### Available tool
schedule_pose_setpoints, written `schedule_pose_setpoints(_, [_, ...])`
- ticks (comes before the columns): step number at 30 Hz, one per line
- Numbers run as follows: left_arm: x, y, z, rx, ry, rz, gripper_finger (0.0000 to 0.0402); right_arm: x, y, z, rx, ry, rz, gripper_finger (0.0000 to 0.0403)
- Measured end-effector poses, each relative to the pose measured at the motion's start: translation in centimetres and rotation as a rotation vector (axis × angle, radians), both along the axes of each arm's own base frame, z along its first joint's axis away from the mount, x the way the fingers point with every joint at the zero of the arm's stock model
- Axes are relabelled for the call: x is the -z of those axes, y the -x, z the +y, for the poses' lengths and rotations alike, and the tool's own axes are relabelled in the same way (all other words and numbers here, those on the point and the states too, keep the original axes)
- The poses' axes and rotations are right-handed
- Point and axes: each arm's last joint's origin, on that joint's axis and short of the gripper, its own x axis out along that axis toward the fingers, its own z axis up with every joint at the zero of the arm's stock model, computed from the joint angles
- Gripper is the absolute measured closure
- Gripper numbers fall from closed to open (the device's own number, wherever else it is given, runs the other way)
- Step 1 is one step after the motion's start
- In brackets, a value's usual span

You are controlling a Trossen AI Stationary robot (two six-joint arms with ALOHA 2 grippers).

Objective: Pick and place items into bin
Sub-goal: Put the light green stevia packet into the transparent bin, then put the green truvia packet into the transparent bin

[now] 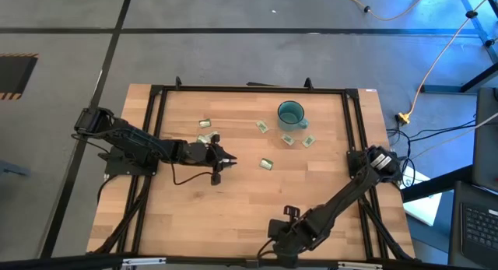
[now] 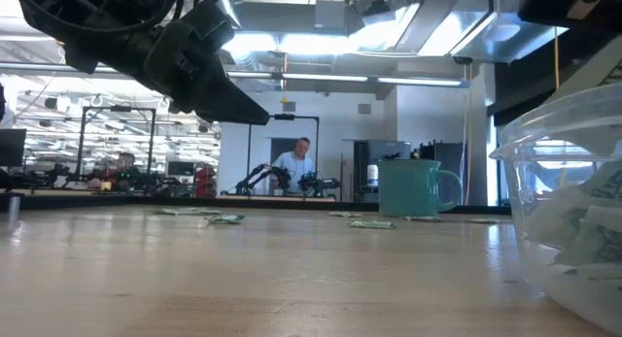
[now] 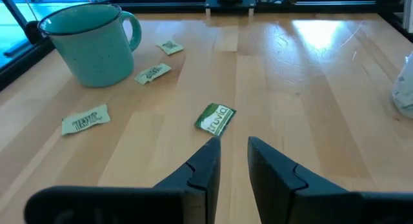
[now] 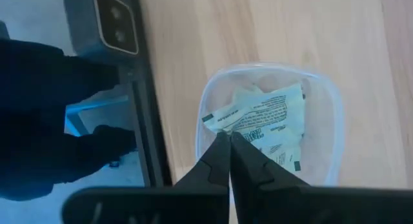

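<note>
Now the green-and-white packet [image 3: 215, 119] is lying flat on the bare wood, alone in the middle of the table [image 1: 233, 215], and the left gripper [image 3: 233, 146] is hanging just short of it with its fingers parted narrowly and nothing between them. More packets [image 1: 289, 139] are lying scattered round the teal mug [image 1: 292, 113], with a couple more [image 1: 205, 124] off by the left arm. The bin [image 4: 270, 130] is sitting at the table's near edge, already holding a heap of packets, and the right gripper [image 4: 228, 141] is poised directly over it, fingers pressed together; I can't tell whether anything thin is pinched there.

For the left arm, I'd say the trick is in the approach: the packet is so flat that the fingers will probably need to open wider, straddle its short sides and come right down onto the wood before closing. Closing too high risks skating over it or nudging it away. It's lying askew to the fingers, so a small wrist turn looks wise. Then comes a long carry across to the bin, well apart from here.
</note>
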Motion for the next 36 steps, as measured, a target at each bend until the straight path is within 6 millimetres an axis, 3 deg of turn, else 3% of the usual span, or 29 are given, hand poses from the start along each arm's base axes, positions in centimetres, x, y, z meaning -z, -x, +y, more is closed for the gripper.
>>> schedule_pose_setpoints(16, [0.0, 0.0, 0.0, 0.02, -0.047, 0.004, 0.0329, 0.5, 0.5, -0.9, 0.008, 0.059, 0.077, 0.0315])
schedule_pose_setpoints(24, [0.1, 0.0, -0.4, 0.164, 0.011, 0.022, 0.0329, -4.0, 3.1, -2.6, 0.032, 0.21, -0.022, 0.0319])
schedule_pose_setpoints(29, [0.9, 0.4, -0.5, 0.2, 0.024, 0.111, 0.0328, -5.4, 5.2, -5.3, 0.021, 0.248, -0.077, 0.0324])
schedule_pose_setpoints(36, [1.6, 0.9, -0.4, 0.178, 0.01, 0.202, 0.0316, -3.5, 7.7, -12.5, 0.049, 0.15, -0.257, 0.0324])
